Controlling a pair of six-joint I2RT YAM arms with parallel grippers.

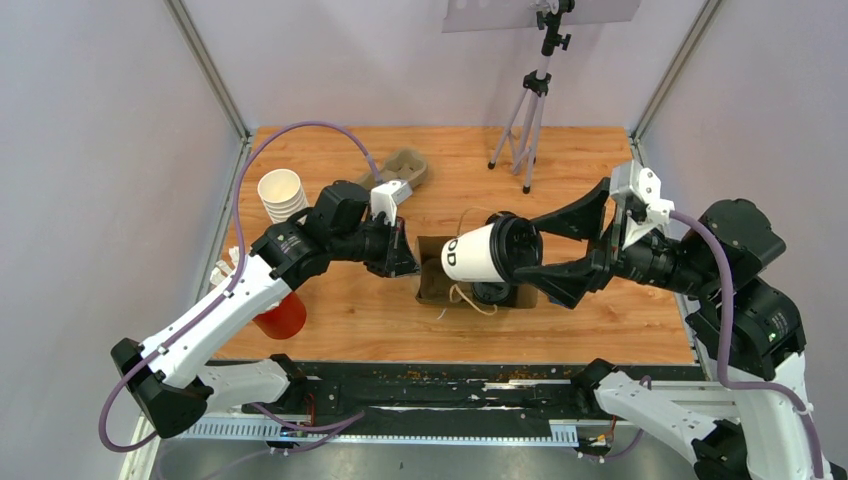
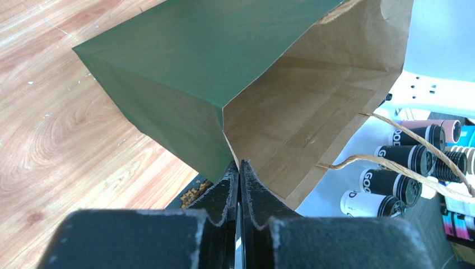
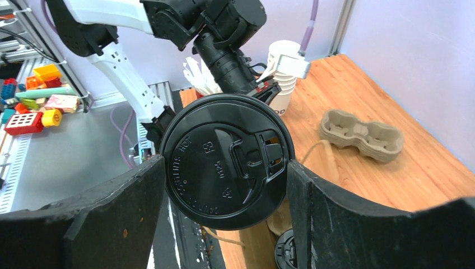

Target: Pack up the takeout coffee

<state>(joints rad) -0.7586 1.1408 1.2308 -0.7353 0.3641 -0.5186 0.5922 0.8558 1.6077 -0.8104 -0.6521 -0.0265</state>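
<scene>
White-sided cup (image 1: pixel 478 252) clamped in right gripper (image 1: pixel 526 246), long axis sideways, lid (image 3: pixel 227 159) toward claw, over bag (image 1: pixel 432 288); bag rim pinched by left gripper (image 2: pixel 239 167).

A wooden table (image 1: pixel 600 300) of warm orange grain sits boxed in by pale lilac walls (image 1: pixel 100 150) behind it and on both sides, with slim metal posts (image 1: pixel 207 68) at its far corners, a pale-legged tripod (image 1: pixel 533 110) near its far edge, and, past its near edge, a grey surface (image 3: pixel 73 162) holding what look like coloured toy blocks (image 3: pixel 25 120).
</scene>
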